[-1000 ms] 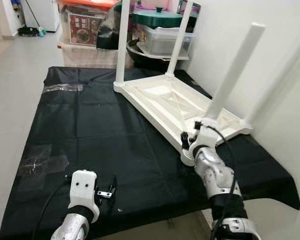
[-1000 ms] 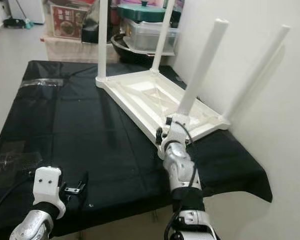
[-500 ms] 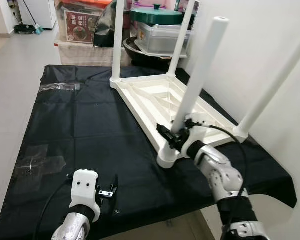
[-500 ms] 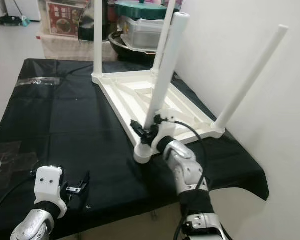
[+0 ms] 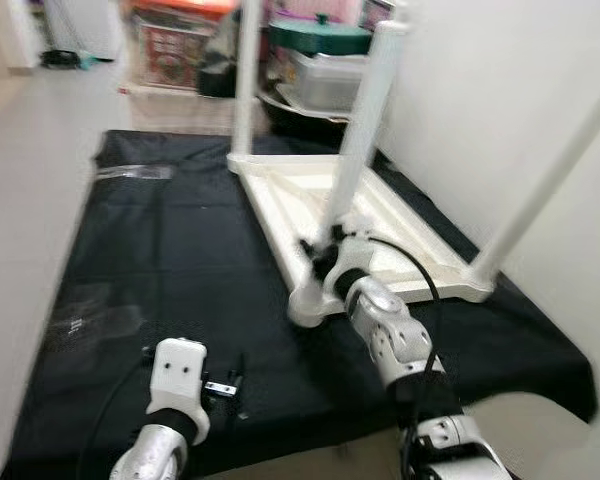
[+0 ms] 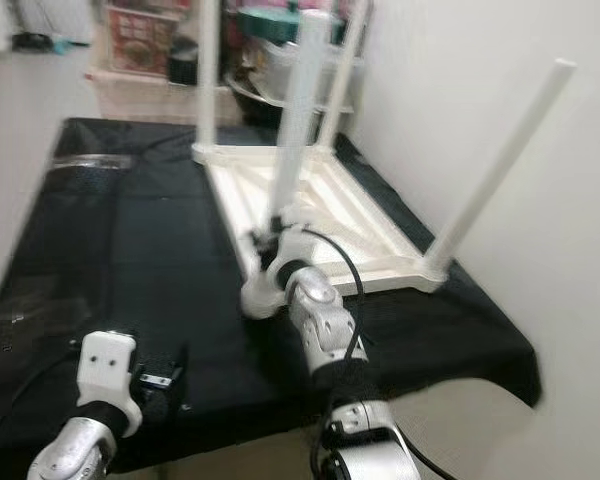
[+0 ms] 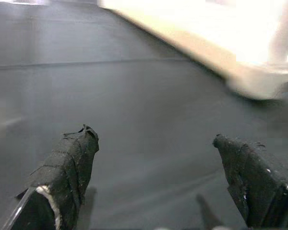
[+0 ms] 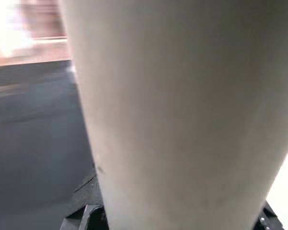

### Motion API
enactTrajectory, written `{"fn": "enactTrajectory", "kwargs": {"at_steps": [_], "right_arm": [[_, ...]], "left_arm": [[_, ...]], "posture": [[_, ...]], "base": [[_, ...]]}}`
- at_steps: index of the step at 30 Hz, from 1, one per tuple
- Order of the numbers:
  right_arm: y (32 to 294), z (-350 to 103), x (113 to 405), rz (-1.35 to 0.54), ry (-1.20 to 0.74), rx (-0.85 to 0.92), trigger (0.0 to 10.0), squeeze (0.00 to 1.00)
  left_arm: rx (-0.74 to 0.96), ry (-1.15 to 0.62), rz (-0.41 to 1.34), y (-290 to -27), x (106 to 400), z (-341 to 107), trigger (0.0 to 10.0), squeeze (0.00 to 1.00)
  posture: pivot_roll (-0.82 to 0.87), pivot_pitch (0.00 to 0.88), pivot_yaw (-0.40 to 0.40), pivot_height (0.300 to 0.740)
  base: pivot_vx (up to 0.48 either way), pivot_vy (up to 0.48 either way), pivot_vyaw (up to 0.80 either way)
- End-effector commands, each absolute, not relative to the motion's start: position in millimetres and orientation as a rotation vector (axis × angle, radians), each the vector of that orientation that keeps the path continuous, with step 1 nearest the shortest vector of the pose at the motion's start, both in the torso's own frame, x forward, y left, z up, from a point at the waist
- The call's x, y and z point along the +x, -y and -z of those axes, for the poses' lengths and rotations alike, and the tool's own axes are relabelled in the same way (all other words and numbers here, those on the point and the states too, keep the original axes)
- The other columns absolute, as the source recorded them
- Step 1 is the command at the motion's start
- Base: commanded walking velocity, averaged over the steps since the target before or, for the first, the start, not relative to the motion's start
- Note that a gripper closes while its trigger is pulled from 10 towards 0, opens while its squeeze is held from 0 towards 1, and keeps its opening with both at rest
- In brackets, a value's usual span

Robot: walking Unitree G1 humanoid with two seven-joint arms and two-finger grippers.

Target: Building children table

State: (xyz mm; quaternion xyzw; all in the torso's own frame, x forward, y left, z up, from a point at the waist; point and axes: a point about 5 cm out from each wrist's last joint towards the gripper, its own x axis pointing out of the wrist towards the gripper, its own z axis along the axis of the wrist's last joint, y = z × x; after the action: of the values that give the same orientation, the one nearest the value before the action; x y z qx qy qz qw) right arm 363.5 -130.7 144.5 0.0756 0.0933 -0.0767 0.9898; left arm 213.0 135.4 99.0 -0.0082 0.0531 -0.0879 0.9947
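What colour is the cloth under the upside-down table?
Black. The cloth shows best in the left eye view, spread under the white table.

Left gripper (image 7: 153,158) fingers apart (well spread) over black cloth (image 7: 134,105).

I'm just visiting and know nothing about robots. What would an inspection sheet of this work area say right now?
Surface: black cloth spread over the work table, with clear tape patches near its far left edge.
Job's things: white children's table lying upside down, four legs pointing up.
Clutter: nothing seen on the cloth.
Grippers: right gripper closed around the near leg close to its base; left gripper open, low over bare cloth.
Cables: black cable looping along the right arm.
Surroundings: white wall on the right; storage boxes and a green-lidded pot behind; pictures blurred.
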Motion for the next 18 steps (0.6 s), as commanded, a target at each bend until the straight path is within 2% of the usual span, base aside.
{"fn": "enactTrajectory", "kwargs": {"at_steps": [1, 6, 7, 8, 9, 10, 11, 17, 18], "right_arm": [[164, -94, 340, 0.409, -0.430, 0.090, 0.0, 0.00], [149, -105, 335, 0.371, -0.373, 0.048, 0.0, 0.00], [145, -108, 335, 0.349, -0.359, 0.036, 4.7, 0.00], [145, -108, 335, 0.349, -0.359, 0.036, 4.7, 0.00], [140, -109, 337, 0.294, -0.356, 0.071, 10.0, 0.00], [140, -109, 337, 0.294, -0.356, 0.071, 10.0, 0.00], [137, -119, 343, 0.248, -0.300, 0.129, 10.0, 1.00], [138, -140, 353, 0.206, -0.204, 0.141, 10.0, 1.00], [142, -146, 356, 0.184, -0.191, 0.169, 10.0, 0.00]], "left_arm": [[-0.008, -0.105, 0.176, -135, 214, -100, 10.0, 0.00], [-0.009, -0.111, 0.180, -136, 214, -99, 10.0, 0.00], [-0.006, -0.113, 0.184, -135, 214, -98, 10.0, 0.00], [-0.006, -0.113, 0.184, -135, 214, -98, 10.0, 0.00], [-0.006, -0.112, 0.180, -136, 214, -98, 10.0, 0.00], [-0.006, -0.112, 0.180, -136, 214, -98, 10.0, 0.00], [-0.006, -0.108, 0.175, -136, 215, -98, 10.0, 0.00], [0.001, -0.108, 0.165, -138, 215, -98, 10.0, 0.00], [-0.003, -0.106, 0.166, -138, 215, -98, 10.0, 0.00]], "posture": [[0.19, 0.000, -0.164, 0.740], [0.17, 0.000, -0.152, 0.740], [0.17, 0.000, -0.155, 0.740], [0.17, 0.000, -0.155, 0.740], [0.18, 0.000, -0.161, 0.740], [0.18, 0.000, -0.161, 0.740], [0.18, 0.000, -0.167, 0.740], [0.18, 0.000, -0.170, 0.740], [0.18, 0.000, -0.170, 0.740]], "base": [[0.000, 0.000, 0.00], [0.000, 0.000, 0.00], [0.000, 0.000, 0.00], [0.000, 0.000, 0.00], [0.000, 0.000, 0.00], [0.000, 0.000, 0.00], [0.000, 0.000, 0.00], [0.000, 0.000, 0.00], [0.000, 0.000, 0.00]]}}
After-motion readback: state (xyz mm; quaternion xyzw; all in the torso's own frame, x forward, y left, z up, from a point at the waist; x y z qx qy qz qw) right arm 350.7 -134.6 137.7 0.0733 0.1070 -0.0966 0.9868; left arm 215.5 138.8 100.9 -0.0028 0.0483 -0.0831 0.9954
